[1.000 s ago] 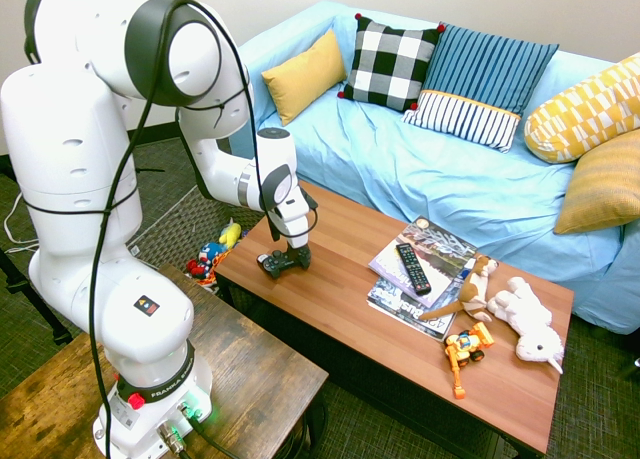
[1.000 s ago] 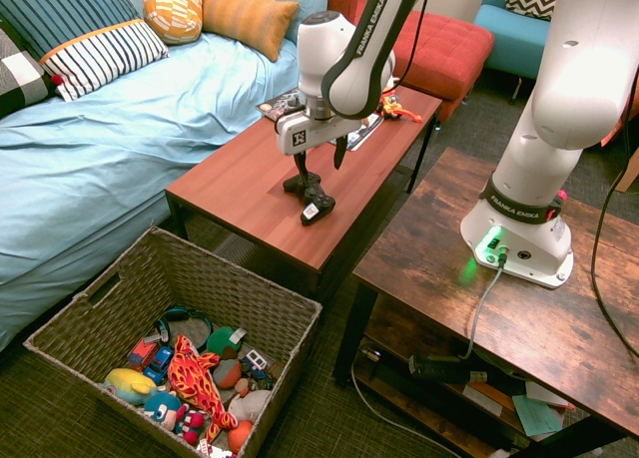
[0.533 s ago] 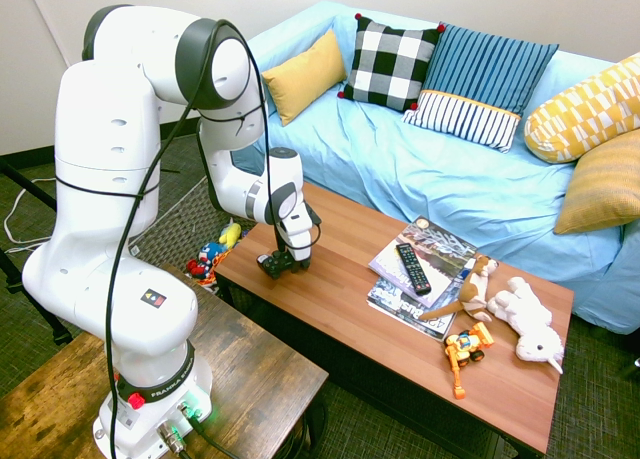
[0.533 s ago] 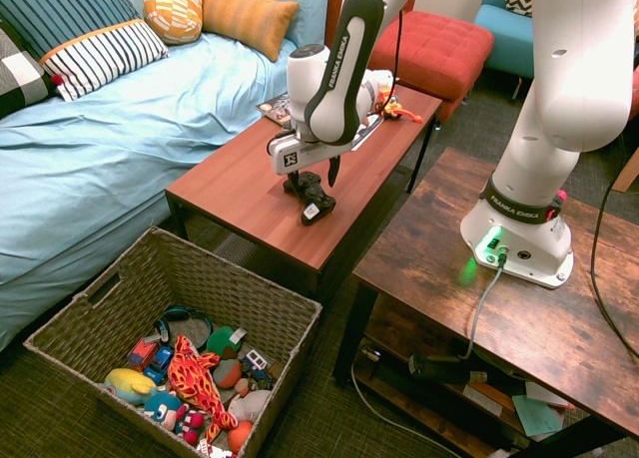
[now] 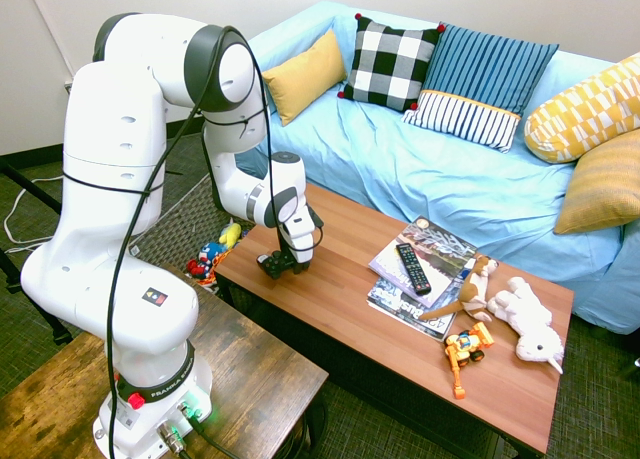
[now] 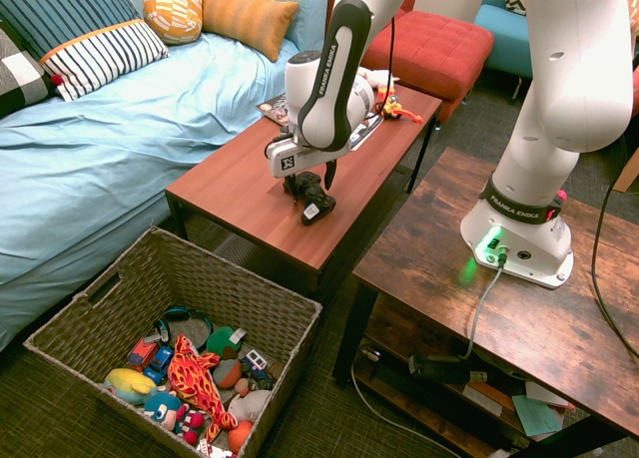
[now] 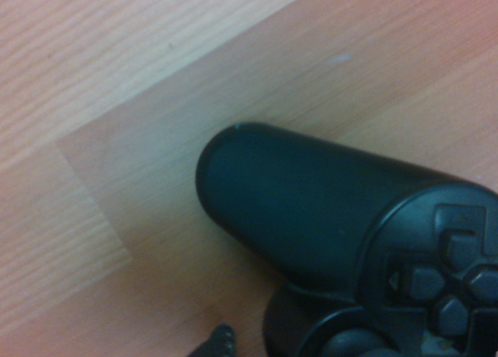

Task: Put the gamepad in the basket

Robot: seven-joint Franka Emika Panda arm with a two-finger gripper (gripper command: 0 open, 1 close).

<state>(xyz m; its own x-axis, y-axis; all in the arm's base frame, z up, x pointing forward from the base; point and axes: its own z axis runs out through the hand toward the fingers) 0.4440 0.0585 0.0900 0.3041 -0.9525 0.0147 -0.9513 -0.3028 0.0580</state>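
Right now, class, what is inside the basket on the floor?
The woven basket holds a heap of toys: an orange patterned soft toy, small toy cars and other bits. The gamepad is not inside. Whatever lies beneath the heap is hidden.

One gamepad [image 5: 276,265] sits directly under the gripper [image 5: 284,262], and its handle fills the wrist view [image 7: 311,217]. One basket [image 6: 262,308] stands on the floor below and beside the gripper, holding a heap of small toys too jumbled to count. One coffee table [image 5: 340,309] lies beneath the gripper. Further along it from the gripper: one TV remote [image 5: 412,268], two magazines [image 5: 440,244], two plush animals [image 5: 528,319] and one orange toy vehicle [image 5: 466,347]. One sofa [image 5: 440,169] runs behind the gripper with five cushions [image 5: 390,63] on it. One dark wooden table [image 6: 499,308] bears the arm.
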